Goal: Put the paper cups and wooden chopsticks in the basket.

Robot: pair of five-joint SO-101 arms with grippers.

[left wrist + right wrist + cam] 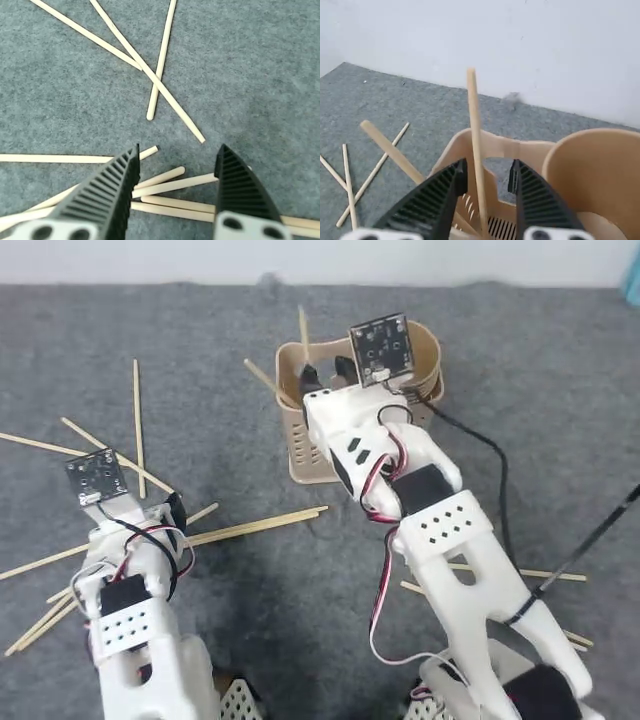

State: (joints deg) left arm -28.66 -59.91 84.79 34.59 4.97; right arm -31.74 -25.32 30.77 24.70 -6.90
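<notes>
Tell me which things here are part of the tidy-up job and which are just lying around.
Part of the job: basket; paper cup in it; standing chopsticks in the basket; loose chopsticks on the mat.
Just lying about: black cable; grey mat.

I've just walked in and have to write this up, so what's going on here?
Two robot arms are working on getting chopsticks into a basket. The right gripper sits above the basket, open around an upright chopstick; a paper cup is already inside. The left gripper is low over the grey mat, open above a cluster of loose chopsticks. Many more chopsticks lie scattered on the mat.
</notes>
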